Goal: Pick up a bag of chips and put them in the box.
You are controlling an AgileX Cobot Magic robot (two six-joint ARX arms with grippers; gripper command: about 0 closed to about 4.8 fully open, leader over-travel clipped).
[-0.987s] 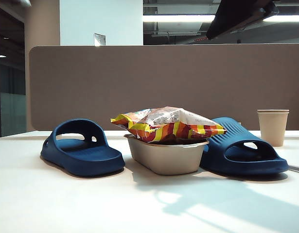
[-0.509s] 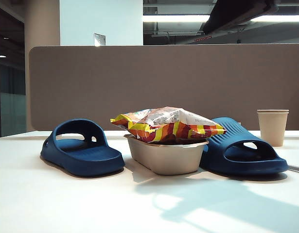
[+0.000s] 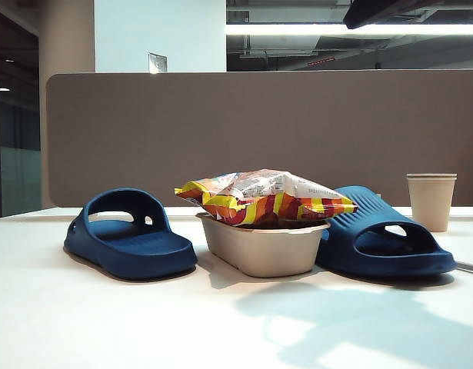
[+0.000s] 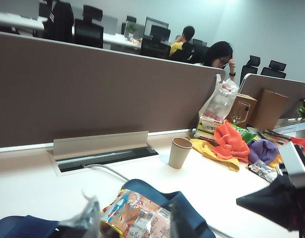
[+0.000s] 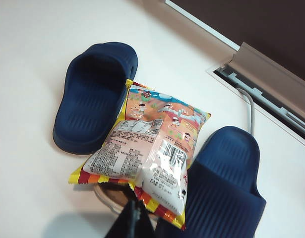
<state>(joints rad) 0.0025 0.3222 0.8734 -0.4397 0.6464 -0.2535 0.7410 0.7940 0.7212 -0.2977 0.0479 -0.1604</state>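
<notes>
The bag of chips point(image 3: 263, 196), striped red, yellow and orange, lies flat across the beige box point(image 3: 263, 246) and overhangs its rim. Seen from above in the right wrist view, the bag point(image 5: 147, 153) covers nearly all of the box point(image 5: 105, 196). My right gripper point(image 5: 134, 223) hangs above the bag's near corner, with its dark fingers pressed together and nothing in them. My left gripper point(image 4: 134, 223) is well above the bag point(image 4: 137, 218), its blurred fingers point(image 4: 88, 218) apart and empty. Only a dark piece of arm point(image 3: 382, 9) shows in the exterior view.
Two navy slippers point(image 3: 128, 234) point(image 3: 382, 234) flank the box, the right one touching it. A tan paper cup point(image 3: 431, 200) stands at the back right. A brown partition point(image 3: 259, 131) with a cable slot point(image 5: 261, 84) closes the far side. Cloths and packets point(image 4: 231, 141) crowd beyond the cup.
The dark arm at the top of the exterior view has drawn up and to the right, and its shadow on the table has shifted. Bag, box and slippers have not moved.
</notes>
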